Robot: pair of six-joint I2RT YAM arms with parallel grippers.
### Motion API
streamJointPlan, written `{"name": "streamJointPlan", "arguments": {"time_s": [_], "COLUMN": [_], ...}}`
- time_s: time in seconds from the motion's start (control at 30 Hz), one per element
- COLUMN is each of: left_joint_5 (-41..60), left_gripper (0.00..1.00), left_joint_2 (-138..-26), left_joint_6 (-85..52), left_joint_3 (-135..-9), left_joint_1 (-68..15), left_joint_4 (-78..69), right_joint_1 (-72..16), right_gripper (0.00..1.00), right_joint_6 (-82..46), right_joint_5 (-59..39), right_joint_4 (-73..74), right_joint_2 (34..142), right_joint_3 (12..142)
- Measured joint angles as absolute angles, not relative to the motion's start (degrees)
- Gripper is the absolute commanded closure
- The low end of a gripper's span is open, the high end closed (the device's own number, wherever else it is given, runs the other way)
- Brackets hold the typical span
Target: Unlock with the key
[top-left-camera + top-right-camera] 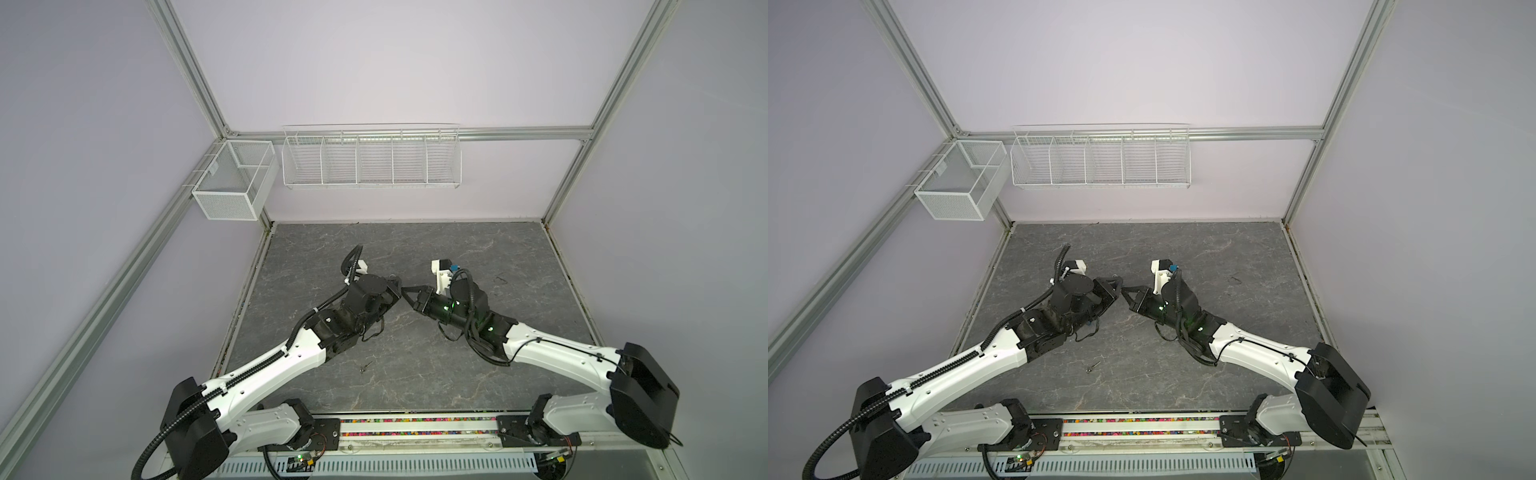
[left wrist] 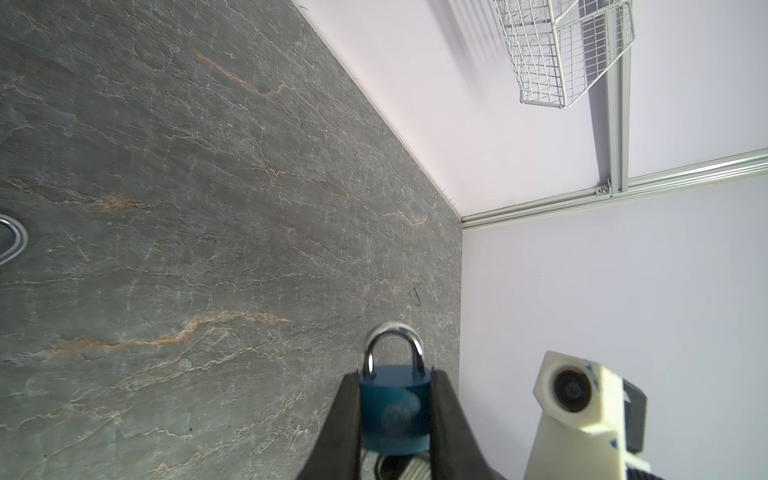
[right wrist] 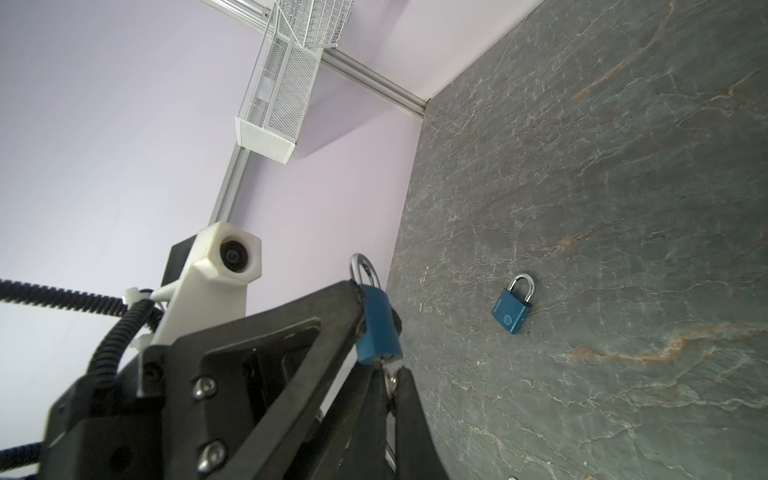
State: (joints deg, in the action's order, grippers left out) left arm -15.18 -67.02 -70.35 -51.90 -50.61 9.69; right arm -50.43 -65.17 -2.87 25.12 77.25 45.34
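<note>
A blue padlock (image 2: 392, 411) with a silver shackle hangs above the grey stone table (image 1: 415, 365), and my left gripper (image 2: 395, 382) is shut on its body. Both shackle legs sit in the body. In the right wrist view the padlock (image 3: 376, 328) shows edge-on. My right gripper (image 3: 390, 372) is shut on a silvery key (image 3: 388, 382) just under the padlock's bottom face. The key's tip is hidden, so I cannot tell whether it is in the keyhole. In both top views the left gripper (image 1: 397, 286) and right gripper (image 1: 409, 291) meet tip to tip over the table's middle.
A second blue padlock (image 3: 513, 309) lies flat on the table. A small loose key (image 1: 365, 366) lies near the front left. A metal ring (image 2: 14, 239) shows at the edge of the left wrist view. A wire rack (image 1: 371, 156) and mesh box (image 1: 232, 178) hang on the walls.
</note>
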Motion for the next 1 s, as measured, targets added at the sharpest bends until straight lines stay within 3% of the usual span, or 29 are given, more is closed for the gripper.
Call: {"name": "streamJointPlan", "arguments": {"time_s": [1.0], "left_joint_5": [-14.72], "left_gripper": [1.0], "left_joint_2": [-66.26], "left_joint_6": [-75.26], "left_joint_3": [-49.84], "left_joint_1": [-49.87], "left_joint_4": [1.76], "right_joint_1": [-49.91], "right_gripper": [0.94], "right_joint_6": [-75.11], "right_joint_5": [-2.63], "right_joint_4": [30.74], "right_joint_2": [77.08], "right_joint_3": [45.08]}}
